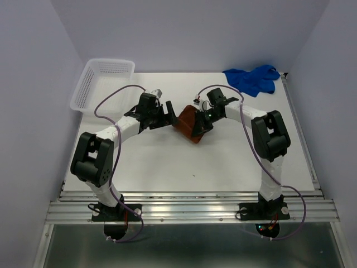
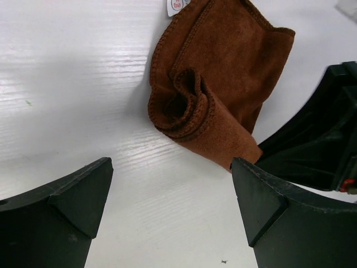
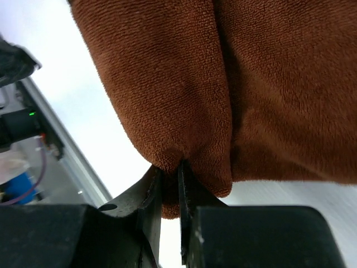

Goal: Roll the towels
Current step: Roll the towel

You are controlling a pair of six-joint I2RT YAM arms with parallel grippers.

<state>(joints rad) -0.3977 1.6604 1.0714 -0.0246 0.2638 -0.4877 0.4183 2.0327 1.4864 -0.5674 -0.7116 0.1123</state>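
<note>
Top external view: the brown towel [image 1: 188, 124] lies near the middle of the white table [image 1: 184, 167], between the two grippers. Its long axis runs from far to near, the near end slanting a little toward the right arm's side. The left gripper [image 1: 167, 114] sits just beside the towel's left edge and the right gripper [image 1: 202, 124] is at its right edge. A blue towel [image 1: 254, 79] lies crumpled at the far right corner, well apart. A white basket [image 1: 103, 84] stands at the far left corner.

Left wrist view: the left gripper [image 2: 172, 173] is spread wide with only bare table between its fingers [image 2: 83, 195]. The brown towel [image 2: 217, 72] is partly rolled. The spiral end of the roll faces this camera, and the roll runs off toward the right gripper [image 2: 318, 145]. The flat, unrolled part lies beyond it, with a white tag [image 2: 177, 5] at its far edge.

Right wrist view: the right gripper [image 3: 170, 178] is closed narrow, pinching a fold at the edge of the brown towel [image 3: 223, 84], which fills most of the frame.
</note>
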